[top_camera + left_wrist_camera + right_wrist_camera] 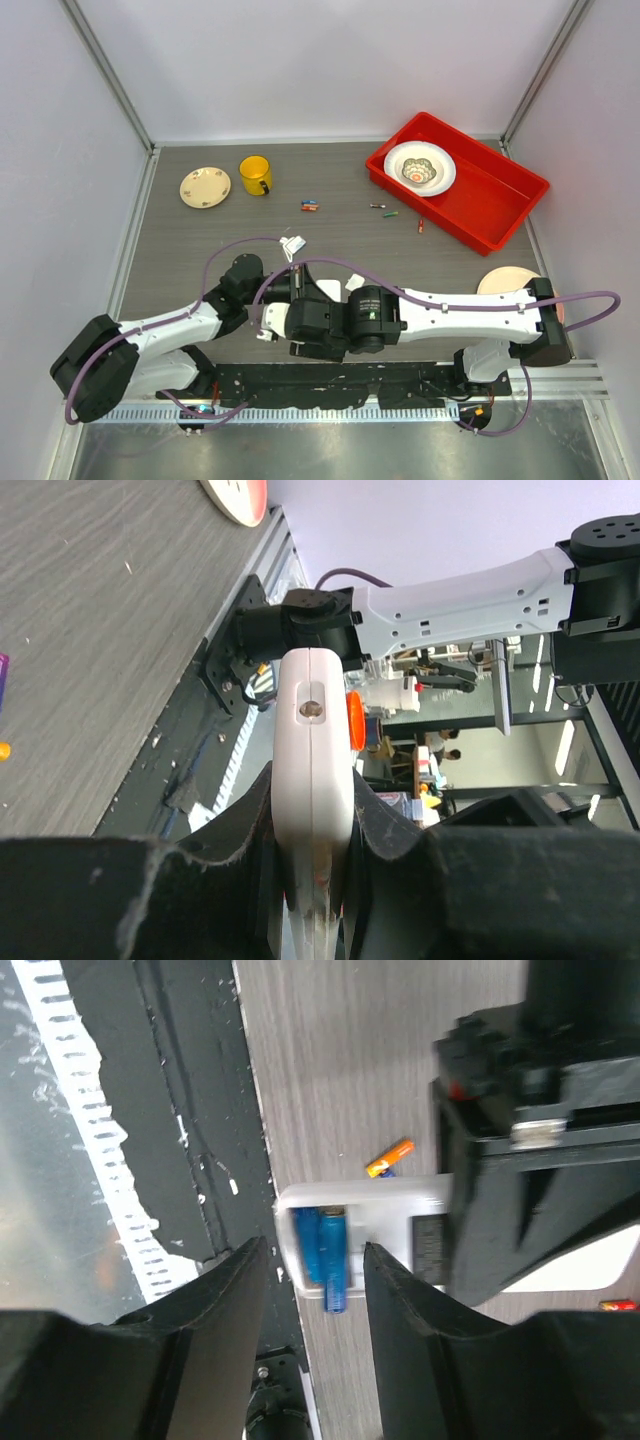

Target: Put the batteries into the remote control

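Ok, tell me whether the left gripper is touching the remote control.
Touching. The left wrist view shows the left gripper shut on the remote control, its fingers pressed against both white sides with no gap.

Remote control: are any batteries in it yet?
Yes, two blue batteries lie side by side in the open compartment of the remote control.

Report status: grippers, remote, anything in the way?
Left gripper shut on remote control. Right gripper open at its end. Two blue batteries in the remote, one poking past its edge. Nothing blocking; orange battery loose beside it.
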Action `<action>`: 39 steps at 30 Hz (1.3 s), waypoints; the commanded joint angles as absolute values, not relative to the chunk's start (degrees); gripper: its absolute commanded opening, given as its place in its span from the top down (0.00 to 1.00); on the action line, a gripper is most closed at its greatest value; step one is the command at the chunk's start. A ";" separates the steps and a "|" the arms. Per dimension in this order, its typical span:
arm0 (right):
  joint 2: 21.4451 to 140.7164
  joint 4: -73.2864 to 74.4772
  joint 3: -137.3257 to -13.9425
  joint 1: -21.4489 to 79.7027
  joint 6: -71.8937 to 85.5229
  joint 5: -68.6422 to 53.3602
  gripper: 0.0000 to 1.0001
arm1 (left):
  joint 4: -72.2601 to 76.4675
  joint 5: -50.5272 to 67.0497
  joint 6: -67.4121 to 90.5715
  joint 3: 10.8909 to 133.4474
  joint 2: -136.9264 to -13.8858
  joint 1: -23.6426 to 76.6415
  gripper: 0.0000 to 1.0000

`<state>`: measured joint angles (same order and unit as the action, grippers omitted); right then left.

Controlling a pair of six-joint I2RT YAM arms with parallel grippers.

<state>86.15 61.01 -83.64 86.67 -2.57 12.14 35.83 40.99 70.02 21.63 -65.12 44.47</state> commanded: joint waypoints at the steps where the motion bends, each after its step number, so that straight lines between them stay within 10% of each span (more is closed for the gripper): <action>1: 83.32 58.09 -88.94 86.04 -2.46 15.91 0.50 | 37.97 42.81 69.26 23.20 -65.21 45.00 1.00; 10: 78.32 54.68 -94.05 83.25 -0.10 20.82 0.45 | 38.41 37.71 68.20 23.38 -65.65 44.91 1.00; 18: 57.32 25.10 -67.00 63.64 24.94 29.80 0.37 | 53.94 23.22 70.75 18.90 -68.02 44.91 1.00; 28: 47.22 16.26 -50.20 61.53 43.49 30.76 0.28 | 85.39 9.15 74.62 12.57 -77.60 44.65 1.00; 39: 41.04 10.20 -36.39 59.59 53.70 20.31 0.29 | 88.59 2.20 70.49 11.07 -75.77 44.74 1.00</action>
<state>40.73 16.40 -38.26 59.75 48.36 24.03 71.09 5.78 72.95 9.96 -78.08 44.77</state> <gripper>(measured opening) 0.712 0.256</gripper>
